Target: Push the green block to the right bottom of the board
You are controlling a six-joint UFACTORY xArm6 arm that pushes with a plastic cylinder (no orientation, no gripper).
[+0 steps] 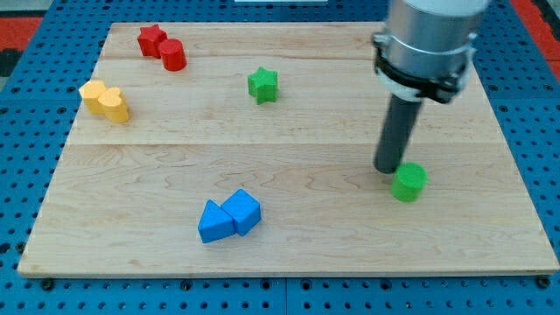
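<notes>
A green round block (409, 182) lies on the wooden board (289, 236) at the view's right, below the middle. My tip (388, 168) stands on the board just to the upper left of this block, touching or nearly touching it. A green star block (262, 85) lies near the view's top, left of the rod.
A red star block (151, 39) and a red round block (172, 55) sit at the top left. Two yellow blocks (104, 100) lie at the left. Two blue blocks (229, 216) lie at the bottom, left of centre. A blue pegboard (534, 131) surrounds the board.
</notes>
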